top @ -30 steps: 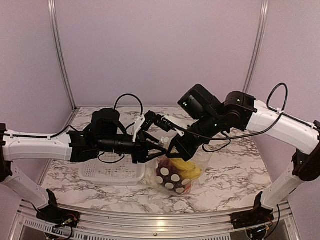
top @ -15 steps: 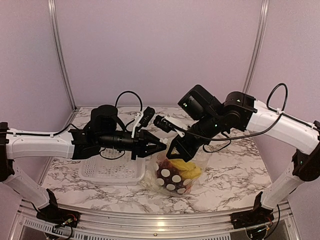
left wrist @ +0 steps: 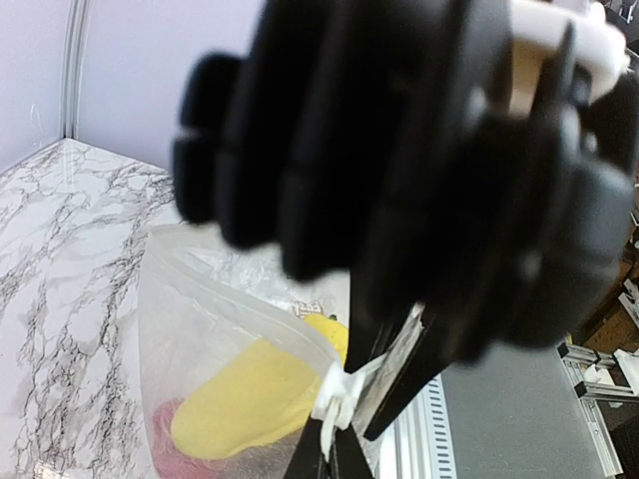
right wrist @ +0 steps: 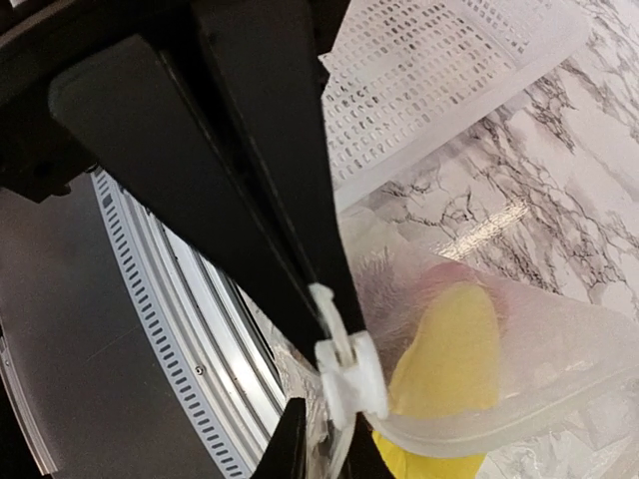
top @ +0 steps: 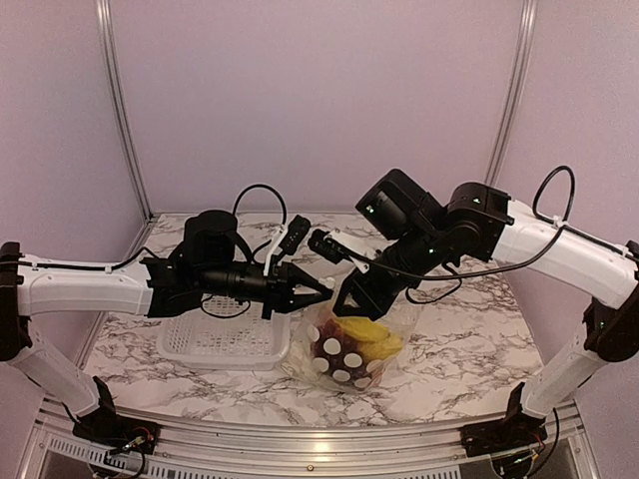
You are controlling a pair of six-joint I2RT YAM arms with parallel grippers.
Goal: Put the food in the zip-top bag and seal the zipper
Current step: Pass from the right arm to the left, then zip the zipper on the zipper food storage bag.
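Below left gripper [top: 325,288], right gripper [top: 345,299] — zip-top bag [top: 397,327], mouth pinched by the left only.

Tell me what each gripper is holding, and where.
Only the left gripper holds the zip-top bag by its mouth edge, pinching it beside the white zipper slider; the right gripper is opening.

Left pincer [top: 321,290] closed, right pincer [top: 346,297] opening; zip-top bag [top: 397,321] about as before.

The top camera is looking down from behind. Both wrist cameras are closely sharing the zip-top bag [left wrist: 205,329].
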